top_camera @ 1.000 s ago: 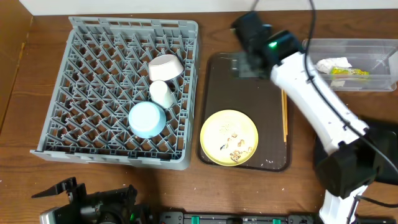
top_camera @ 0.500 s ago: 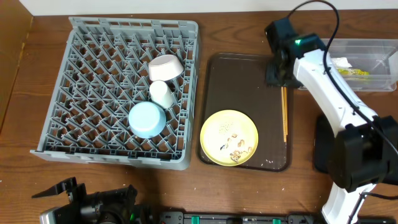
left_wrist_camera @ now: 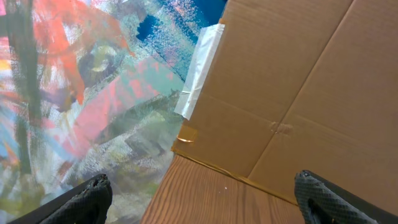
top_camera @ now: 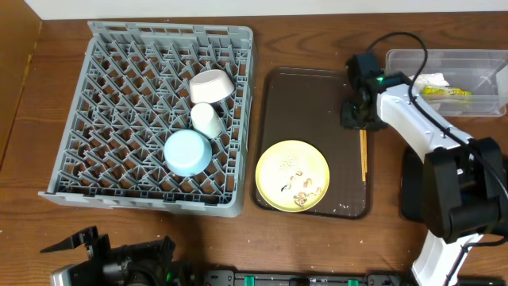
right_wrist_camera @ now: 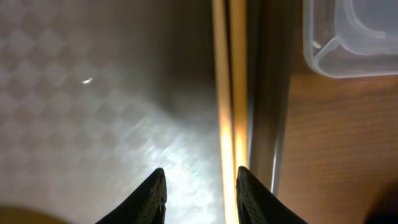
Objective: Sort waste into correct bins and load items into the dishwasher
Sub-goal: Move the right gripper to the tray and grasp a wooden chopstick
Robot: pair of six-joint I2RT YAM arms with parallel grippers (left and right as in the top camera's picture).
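1. Lying flat along the right rim of the serving tray [top_camera: 309, 103], close to the clear tub [top_camera: 444, 83]: the chopsticks [top_camera: 363, 155].
2. Poised over their far end, fingers parted, the right one over the right-hand stick, apparently ready to pinch: the right gripper [right_wrist_camera: 202, 179].
3. Parked at the near edge, spread wide, holding nothing: the left gripper [left_wrist_camera: 202, 186].

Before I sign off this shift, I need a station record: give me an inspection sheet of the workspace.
Surface: wooden table, dark brown tray on it.
Job's things: pinkish-white bowl, white cup and light blue bowl in the grey rack; yellow plate with crumbs and chopsticks on the tray; napkin and wrapper in the clear tub; black bin partly behind the right arm.
Clutter: nothing seen.
Grippers: right gripper, jaws apart over the chopsticks; left gripper, jaws apart, empty.
Cables: black cable looping above the right arm.
Surroundings: cardboard by the table.
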